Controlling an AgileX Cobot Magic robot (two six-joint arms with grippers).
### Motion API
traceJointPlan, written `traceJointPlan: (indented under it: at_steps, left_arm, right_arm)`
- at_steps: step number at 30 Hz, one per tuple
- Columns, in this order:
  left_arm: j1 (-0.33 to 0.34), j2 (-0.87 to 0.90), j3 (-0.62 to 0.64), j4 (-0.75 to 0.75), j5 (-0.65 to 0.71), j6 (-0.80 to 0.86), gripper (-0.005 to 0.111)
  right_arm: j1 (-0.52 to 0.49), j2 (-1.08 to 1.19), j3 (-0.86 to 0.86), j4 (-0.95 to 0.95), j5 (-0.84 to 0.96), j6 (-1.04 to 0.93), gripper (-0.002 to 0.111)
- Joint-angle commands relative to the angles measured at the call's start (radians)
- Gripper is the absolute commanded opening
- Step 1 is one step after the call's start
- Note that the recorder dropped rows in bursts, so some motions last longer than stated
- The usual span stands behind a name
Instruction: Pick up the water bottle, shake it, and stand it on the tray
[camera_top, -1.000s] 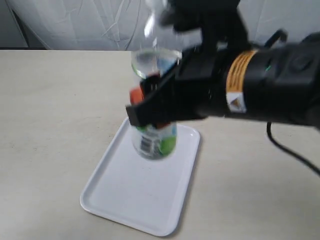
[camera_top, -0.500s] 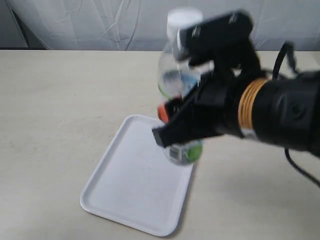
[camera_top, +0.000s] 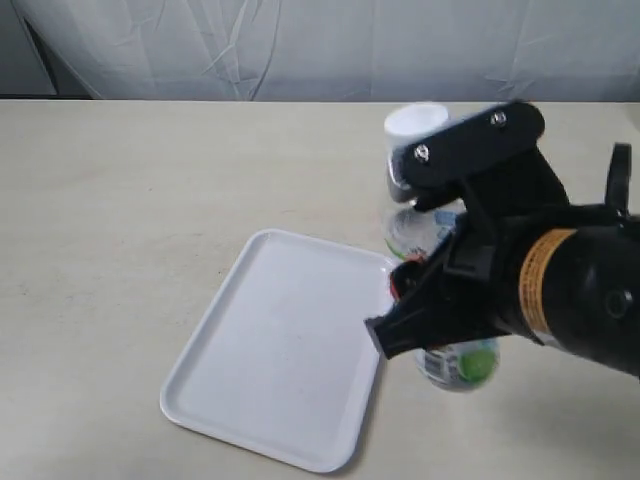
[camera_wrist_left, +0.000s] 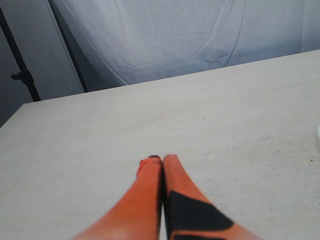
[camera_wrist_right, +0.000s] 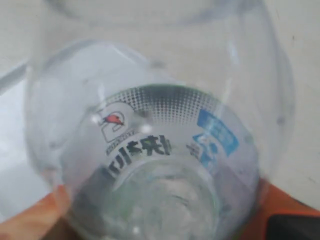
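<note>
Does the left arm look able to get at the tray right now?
Probably yes: the tray is bare, and the right arm holds the water bottle beyond its right edge, leaving the left side open.

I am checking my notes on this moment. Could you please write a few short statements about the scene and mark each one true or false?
1. The bottle stands on the tray. False: the right jaws hold it, beside the tray's edge.
2. The white cap is on the bottle. True.
3. The left jaws are shut and hold nothing. True.
4. The bottle hangs with its cap down. False: the cap is at the top, and the bottle is somewhat tilted.
</note>
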Motion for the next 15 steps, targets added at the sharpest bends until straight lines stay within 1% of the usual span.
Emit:
traceJointPlan:
  at_steps: [1, 3, 4, 5, 6, 7, 8, 9, 11, 12, 13, 15]
  left_arm:
    - [0.0, -0.005, 0.004, 0.004, -0.013, -0.001, 0.0]
    - [0.0, -0.005, 0.004, 0.004, -0.013, -0.001, 0.0]
    - [0.0, -0.005, 0.004, 0.004, -0.013, -0.001, 0.0]
    - [0.0, -0.005, 0.004, 0.004, -0.013, -0.001, 0.0]
    - [0.0, -0.005, 0.004, 0.004, -0.013, -0.001, 0.0]
    - [0.0, -0.005, 0.004, 0.004, -0.013, -0.001, 0.0]
    - [0.0, -0.005, 0.004, 0.004, -0.013, -0.001, 0.0]
    - [0.0, -0.005, 0.004, 0.004, -0.013, -0.001, 0.0]
    - [0.0, -0.005, 0.004, 0.004, -0.013, -0.001, 0.0]
    - [0.0, -0.005, 0.004, 0.004, -0.013, -0.001, 0.0]
    - [0.0, -0.005, 0.004, 0.004, -0.013, -0.001, 0.0]
    - [0.0, -0.005, 0.004, 0.004, -0.013, -0.001, 0.0]
  right_arm:
    - [0.04, -0.145, -0.059, -0.151, -0.114, 0.045, -0.001]
    - [0.038, -0.182, -0.058, -0.342, -0.198, 0.12, -0.001]
    - [0.038, -0.18, -0.049, -0.449, -0.178, 0.216, -0.001]
    - [0.038, -0.164, -0.038, -0.525, -0.104, 0.337, -0.001]
    - [0.038, -0.145, -0.029, -0.554, -0.018, 0.459, -0.001]
    - [0.038, -0.119, -0.026, -0.542, 0.037, 0.53, -0.001]
    - [0.038, -0.098, -0.026, -0.493, 0.018, 0.525, -0.001]
    - [0.041, -0.085, -0.026, -0.454, -0.052, 0.501, -0.001]
    - [0.04, -0.07, -0.026, -0.406, -0.363, 0.367, -0.001]
    - [0.04, -0.062, -0.024, -0.424, -0.446, 0.296, -0.001]
    - [0.04, -0.054, -0.031, -0.451, -0.428, 0.28, -0.001]
    - [0.04, -0.023, -0.063, -0.476, -0.108, 0.421, -0.001]
